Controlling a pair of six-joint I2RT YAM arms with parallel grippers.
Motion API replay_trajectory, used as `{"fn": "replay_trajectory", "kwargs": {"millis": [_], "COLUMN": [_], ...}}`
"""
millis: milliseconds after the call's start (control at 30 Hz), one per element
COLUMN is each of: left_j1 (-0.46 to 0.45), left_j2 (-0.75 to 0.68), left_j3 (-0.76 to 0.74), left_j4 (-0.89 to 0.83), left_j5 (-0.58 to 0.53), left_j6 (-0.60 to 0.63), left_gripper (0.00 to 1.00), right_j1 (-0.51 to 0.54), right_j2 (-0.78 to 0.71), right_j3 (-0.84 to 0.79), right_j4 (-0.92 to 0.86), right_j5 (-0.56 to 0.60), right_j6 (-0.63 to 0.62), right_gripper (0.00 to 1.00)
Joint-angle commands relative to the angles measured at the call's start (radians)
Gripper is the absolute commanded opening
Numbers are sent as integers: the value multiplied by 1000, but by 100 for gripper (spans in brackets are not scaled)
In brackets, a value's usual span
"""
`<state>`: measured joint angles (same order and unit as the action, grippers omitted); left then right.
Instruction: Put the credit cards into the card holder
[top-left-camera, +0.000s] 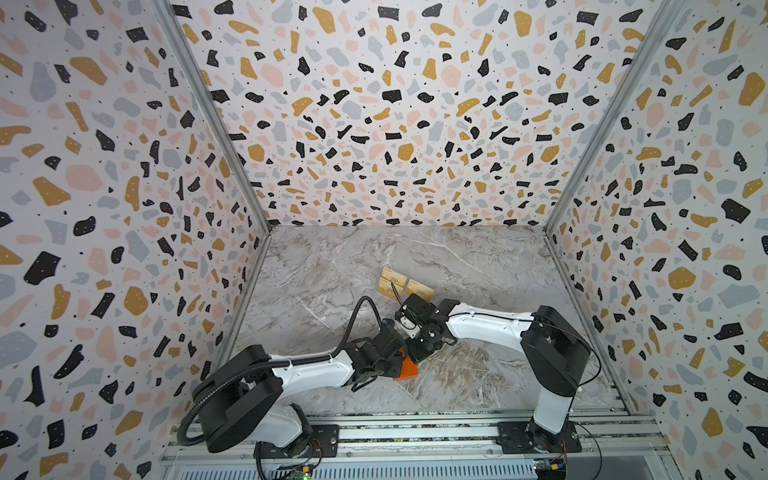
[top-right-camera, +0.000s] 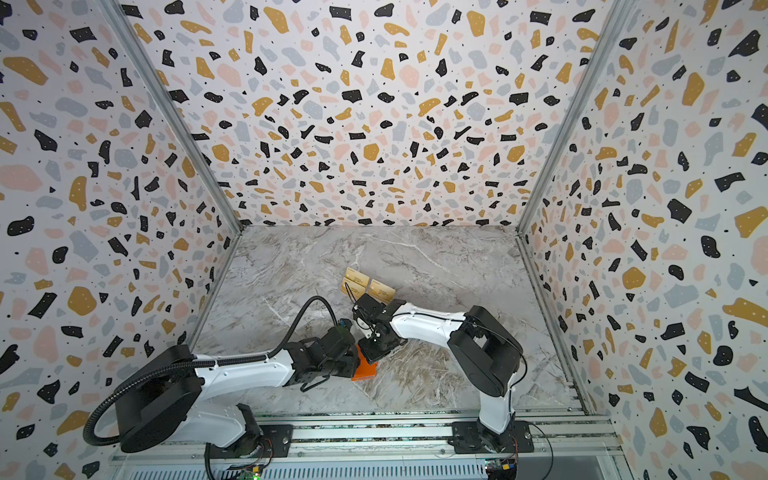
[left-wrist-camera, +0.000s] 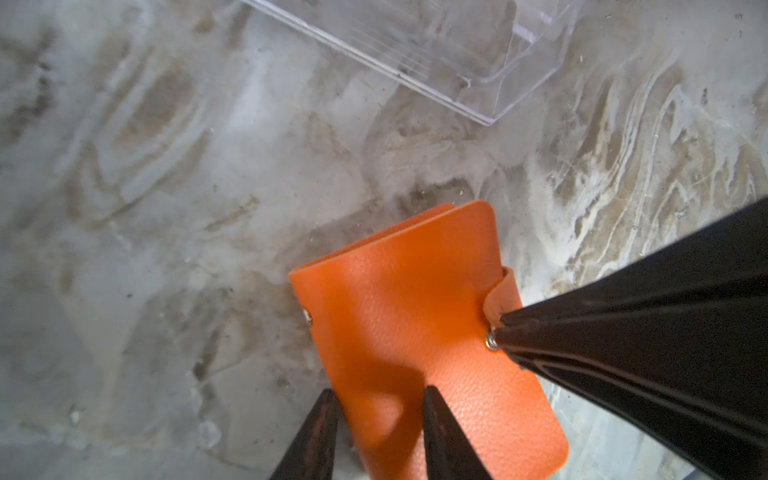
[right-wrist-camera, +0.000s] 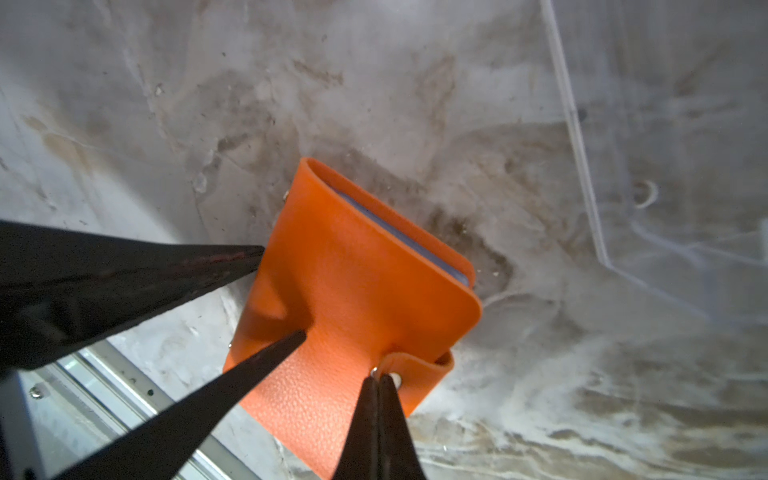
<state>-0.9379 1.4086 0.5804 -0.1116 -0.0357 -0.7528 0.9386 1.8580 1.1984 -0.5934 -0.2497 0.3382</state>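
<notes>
Top views: card holder (top-left-camera: 406, 371) lay low centre on the surface (top-left-camera: 478, 257), mostly hidden under both wrists. Gold credit cards (top-left-camera: 405, 286) sat well above it. Loading judged not begun.

Left wrist view: left end effector (left-wrist-camera: 378, 399) was part-spread and clamped nothing. Its tips bore on the orange cover at lower centre, presumably pinning it. Right end effector (left-wrist-camera: 498, 328) entered from the right, clenched on the snap strap (left-wrist-camera: 496, 291), apparently to unfasten it. Clear stand (left-wrist-camera: 415, 54) sat at top, well apart.

Right wrist view: holder at centre, with sleeve edges facing upper right and bare surface beyond. Rail (right-wrist-camera: 124, 386) ran close at lower left, so little room there.
</notes>
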Motion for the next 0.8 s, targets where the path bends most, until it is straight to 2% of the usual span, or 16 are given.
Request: {"fn": "replay_trajectory", "kwargs": {"millis": [0,767], "left_j1": [-10,-10], "left_j2": [15,9], "left_j3": [-16,-21], "left_j4": [-22,-23], "left_j5": [20,14], "left_j6": [-2,-10], "left_gripper": [37,36], "right_j1": [49,87], "right_j2": [146,142], "right_j3": [-82,-101], "right_j4": [-49,-78], "right_j5": [-1,-9], "right_j6": [-16,-33], "right_gripper": [0,0]}}
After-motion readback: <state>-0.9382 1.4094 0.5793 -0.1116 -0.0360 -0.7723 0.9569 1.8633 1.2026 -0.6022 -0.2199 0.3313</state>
